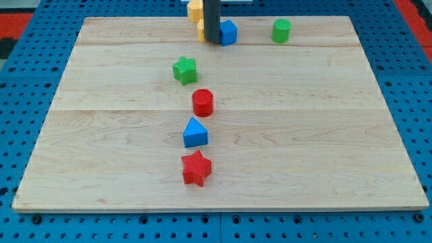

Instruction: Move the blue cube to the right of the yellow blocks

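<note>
My tip (212,42) stands between the blue cube (229,32) and the yellow blocks (196,19), near the view's top.

The cube touches the rod's right side on the wooden board (304,135); the yellow blocks sit just left, partly hidden behind the rod. The rod comes straight down, upright, ending in a bare tip with no jaws. A green cylinder (281,30) stands further right. No writing is readable.
</note>
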{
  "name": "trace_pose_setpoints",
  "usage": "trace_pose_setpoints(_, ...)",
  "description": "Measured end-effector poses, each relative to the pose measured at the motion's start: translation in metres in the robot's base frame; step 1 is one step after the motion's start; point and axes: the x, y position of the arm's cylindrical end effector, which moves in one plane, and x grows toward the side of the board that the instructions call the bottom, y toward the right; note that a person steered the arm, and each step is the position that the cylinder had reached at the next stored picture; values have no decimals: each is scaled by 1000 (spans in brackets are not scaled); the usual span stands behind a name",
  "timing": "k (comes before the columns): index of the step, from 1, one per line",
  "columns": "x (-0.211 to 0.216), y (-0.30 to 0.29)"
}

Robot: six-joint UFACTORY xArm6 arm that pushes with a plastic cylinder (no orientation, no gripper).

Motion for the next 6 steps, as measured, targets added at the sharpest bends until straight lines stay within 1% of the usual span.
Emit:
trace_pose_setpoints(1, 0, -12)
trace_pose_setpoints(2, 40, -9)
trace_pose_setpoints(3, 41, 22)
trace_pose_setpoints(5, -20, 24)
trace_pose_setpoints(6, -12, 24)
